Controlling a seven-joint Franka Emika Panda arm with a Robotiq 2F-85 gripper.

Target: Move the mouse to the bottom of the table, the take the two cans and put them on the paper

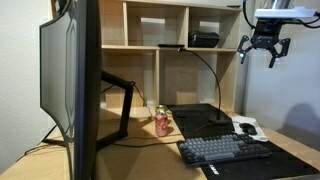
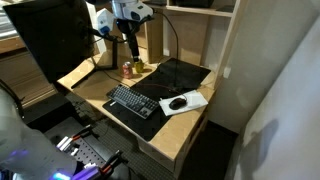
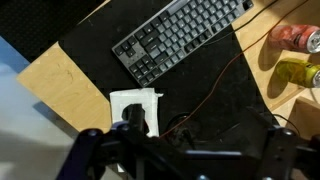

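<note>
The dark mouse (image 1: 246,127) lies on the small white paper (image 1: 256,124) at the edge of the black mat, next to the keyboard; both exterior views show it (image 2: 178,102). In the wrist view the mouse (image 3: 135,118) sits on the paper (image 3: 128,100), partly behind my gripper. The red-pink can (image 1: 162,124) and the yellow-green can (image 1: 154,112) stand together on the bare light-wood table (image 2: 185,125); they also show in the wrist view (image 3: 295,38) (image 3: 296,72). My gripper (image 1: 266,55) hangs open and empty high above the mat (image 2: 128,36) (image 3: 180,142).
A dark keyboard (image 1: 225,150) lies on the black mat (image 2: 180,78). A black lamp base (image 1: 215,128) with a thin curved neck stands on the mat. A large monitor (image 1: 75,80) fills one side, and a light-wood shelf unit (image 1: 170,30) stands behind.
</note>
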